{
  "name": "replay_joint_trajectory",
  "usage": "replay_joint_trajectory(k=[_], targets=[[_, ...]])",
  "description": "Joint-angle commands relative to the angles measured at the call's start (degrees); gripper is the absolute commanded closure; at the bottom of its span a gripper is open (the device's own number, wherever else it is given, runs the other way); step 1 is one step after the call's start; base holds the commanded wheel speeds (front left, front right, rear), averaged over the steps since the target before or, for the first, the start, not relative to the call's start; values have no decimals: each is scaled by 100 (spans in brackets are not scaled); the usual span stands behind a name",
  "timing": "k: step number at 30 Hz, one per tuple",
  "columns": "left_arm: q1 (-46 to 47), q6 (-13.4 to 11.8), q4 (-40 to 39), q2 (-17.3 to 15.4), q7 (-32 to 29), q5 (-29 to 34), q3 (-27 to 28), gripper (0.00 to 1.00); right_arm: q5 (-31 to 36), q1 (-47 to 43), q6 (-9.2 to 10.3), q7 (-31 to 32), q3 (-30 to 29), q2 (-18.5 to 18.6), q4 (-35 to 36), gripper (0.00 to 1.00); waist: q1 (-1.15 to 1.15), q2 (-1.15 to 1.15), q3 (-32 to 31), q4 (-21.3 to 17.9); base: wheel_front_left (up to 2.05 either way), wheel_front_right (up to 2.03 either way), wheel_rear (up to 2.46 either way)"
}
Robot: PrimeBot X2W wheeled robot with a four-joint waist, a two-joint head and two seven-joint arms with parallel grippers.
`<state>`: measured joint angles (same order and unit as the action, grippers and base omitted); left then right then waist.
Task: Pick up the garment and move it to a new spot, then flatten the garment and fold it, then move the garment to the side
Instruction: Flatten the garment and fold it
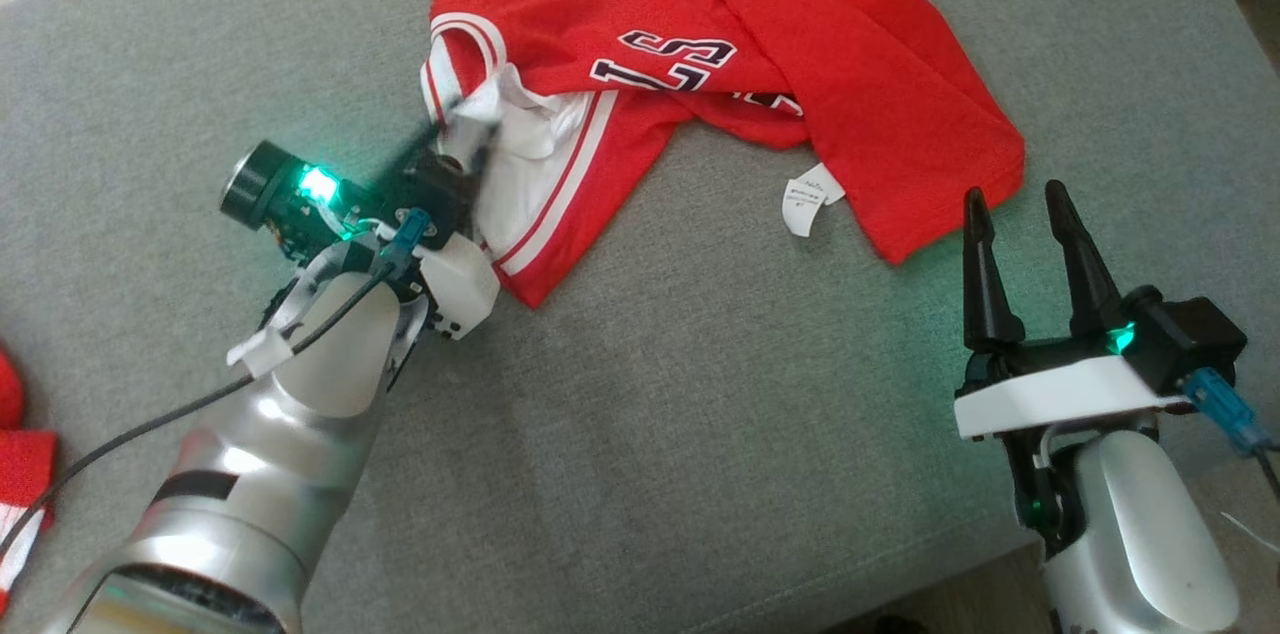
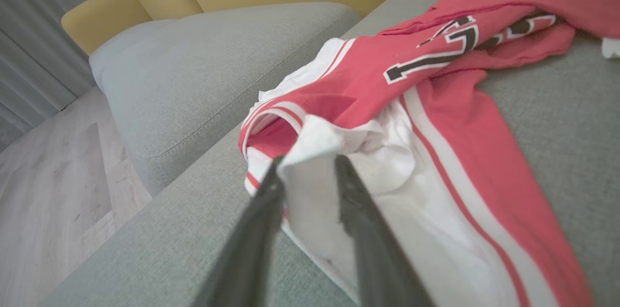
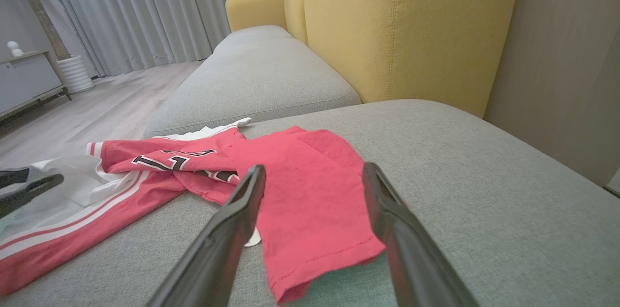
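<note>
While the red-and-white garment (image 1: pixel 700 44) lies crumpled across the far half of the grey cushion (image 1: pixel 700 414), the left gripper (image 1: pixel 462 119) reaches in from the lower left, its two dark fingers pinching a fold of white fabric at the garment's near left edge. From the left wrist that white fold stands up between the fingers and touches both of them, so the claw is closing on cloth rather than on air. Red cloth with white stripes spreads away from the pinch, and dark lettering with a white outline runs across the twisted middle. A small white tag (image 1: pixel 808 199) rests on the cushion just beside that twist, between the striped part and the plain red flap on the right. The right gripper (image 1: pixel 1015 199) sits at the lower right with its jaws spread wide and nothing between them; its tips point at the hem of the red flap and the left one reaches over its edge (whether they touch the cushion I cannot tell). From the right wrist the flap's hem lies flat on the cushion, framed by the two open fingers. Beyond the garment are a second grey cushion (image 3: pixel 261 79), a yellow backrest (image 3: pixel 411 31), a wooden floor (image 2: pixel 48 191) and pale curtains (image 3: pixel 145 7). Another piece of red cloth (image 1: pixel 20 454) shows at the left edge of the head view, well apart from the garment.
</note>
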<state>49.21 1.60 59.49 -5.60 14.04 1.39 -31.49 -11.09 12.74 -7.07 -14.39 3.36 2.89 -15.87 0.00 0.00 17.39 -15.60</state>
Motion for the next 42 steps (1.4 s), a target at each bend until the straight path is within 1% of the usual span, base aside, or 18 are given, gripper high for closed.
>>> replay_joint_trajectory(k=[1,4,7,10,14,16,21,25,29,30,33,34,37,42], targets=[[288,1,-146,-110,72,-24,100,100,-25,151,-42,-61,133,-1,166,0,0,0,-6,-5,0,0,0],[264,20,-342,-93,91,-138,145,100,-37,141,-42,-61,111,-1,169,0,0,0,-36,7,0,0,0],[177,-15,-815,-160,94,-212,192,100,-25,98,-42,-61,91,-1,136,0,0,0,-117,56,0,0,0],[25,53,-1584,-336,95,-249,198,100,-6,94,-42,-61,87,-1,98,0,0,0,-238,107,0,0,0],[-294,-11,-2533,-608,95,-319,312,100,9,56,-42,-61,-28,-2,71,0,0,0,-439,263,0,0,0],[-417,9,-2931,-735,95,-353,360,100,21,25,-42,-61,-72,-2,44,0,0,0,-528,370,0,0,0],[-658,71,-3733,-1010,96,-396,449,100,23,-50,-42,-61,-86,-2,-51,0,0,0,-738,660,0,0,0],[-889,182,-4223,-1180,96,-381,374,100,32,-105,-42,-61,-88,-2,-156,0,0,0,-898,894,0,0,0],[-1274,357,-4487,-1379,96,-329,72,100,63,-176,-42,-61,-114,-2,-284,0,0,0,-1040,1128,0,0,0],[-1274,357,-4487,-1379,96,-329,72,100,63,-176,-42,-61,-114,-2,-284,0,0,0,-1040,1128,0,0,0],[-1624,427,-4525,-1531,96,-335,-136,100,96,-198,-42,-61,-133,-2,-359,0,0,0,-1114,1276,0,0,0],[-1875,458,-4526,-1639,96,-350,-259,100,111,-206,-42,-61,-151,-2,-403,0,0,0,-1159,1352,0,0,0],[-2239,493,-4505,-1794,96,-337,-470,100,119,-221,-42,-61,-165,-2,-460,0,0,0,-1222,1444,0,0,0],[-2738,528,-4384,-1934,96,-353,-795,100,156,-262,-42,-61,-184,-2,-549,0,0,0,-1305,1550,0,0,0]])
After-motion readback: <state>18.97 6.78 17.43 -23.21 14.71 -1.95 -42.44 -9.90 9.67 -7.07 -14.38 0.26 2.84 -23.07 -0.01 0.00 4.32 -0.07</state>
